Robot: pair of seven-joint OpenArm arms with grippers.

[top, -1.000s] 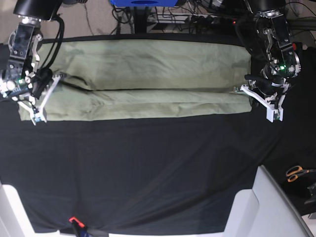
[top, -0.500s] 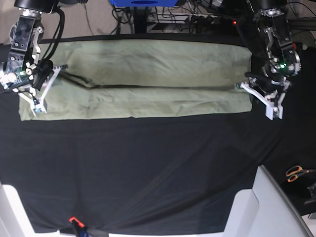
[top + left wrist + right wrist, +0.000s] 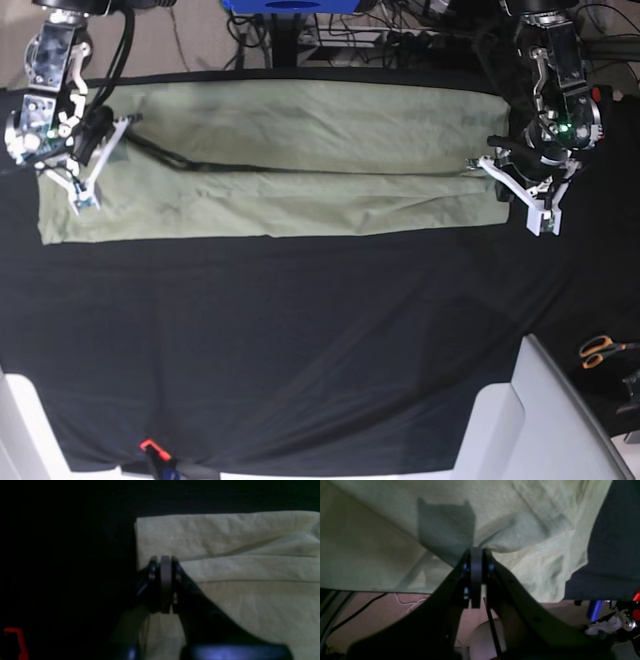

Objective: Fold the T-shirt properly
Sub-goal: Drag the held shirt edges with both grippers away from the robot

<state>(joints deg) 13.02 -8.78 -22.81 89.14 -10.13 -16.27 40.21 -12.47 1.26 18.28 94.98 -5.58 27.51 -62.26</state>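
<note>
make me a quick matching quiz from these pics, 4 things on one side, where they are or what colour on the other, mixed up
Things:
1. T-shirt
2. scissors
3. left gripper
4. black cloth

Descriptions:
a. orange handles, base view's lower right edge
b. pale green, folded into a long band
c. covers the table under everything
d. shut on the shirt's edge at base view's right

Pairs: 1-b, 2-a, 3-d, 4-c

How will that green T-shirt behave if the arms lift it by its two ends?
The T-shirt is probably floppy: it creases and drapes where pinched. Held only at its ends, the long middle would likely sag. It looks thin, so likely light.
</note>
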